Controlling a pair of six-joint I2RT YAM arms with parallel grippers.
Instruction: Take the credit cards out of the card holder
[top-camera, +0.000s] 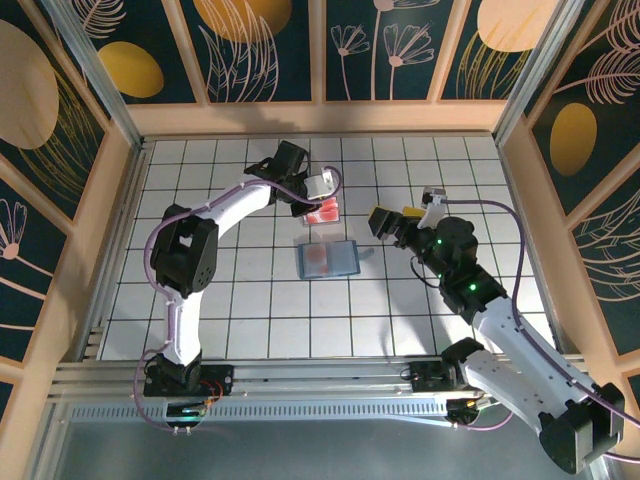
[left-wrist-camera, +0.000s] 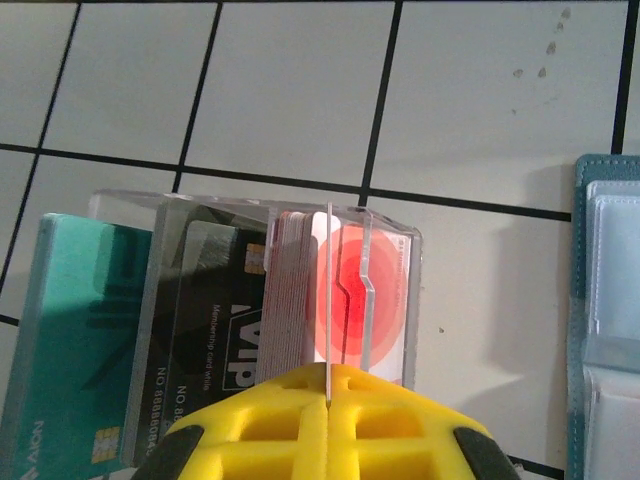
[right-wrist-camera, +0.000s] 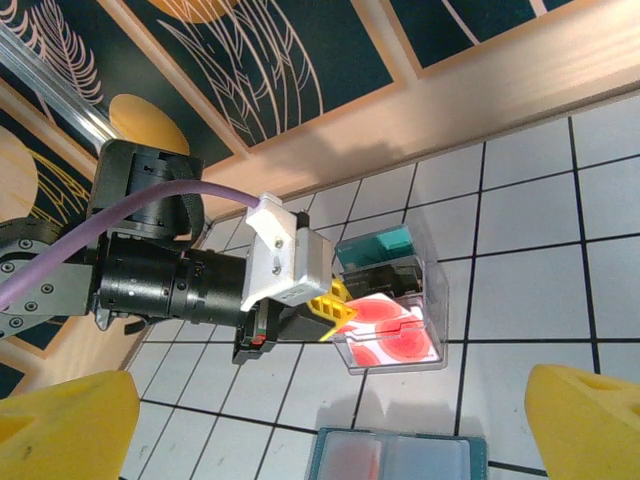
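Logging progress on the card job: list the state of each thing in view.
card holder: open, lying flat, something reddish in one pocket.
clear box: holding cards.
teal card: in the clear box.
red-marked card: in the clear box.
left gripper: shut, at the box.
right gripper: open, empty.

Card holder (left-wrist-camera: 605, 330) is running off the right edge in the left wrist view. Teal card (left-wrist-camera: 70, 330) is getting cropped at the bottom, and the left gripper (left-wrist-camera: 327, 385) is covering the low end of the whitish-pink card (left-wrist-camera: 385, 290). Right gripper (right-wrist-camera: 330, 410) is showing both yellow fingers (right-wrist-camera: 585, 420) clipped by the bottom corners. From the top camera, card print is reading too small.
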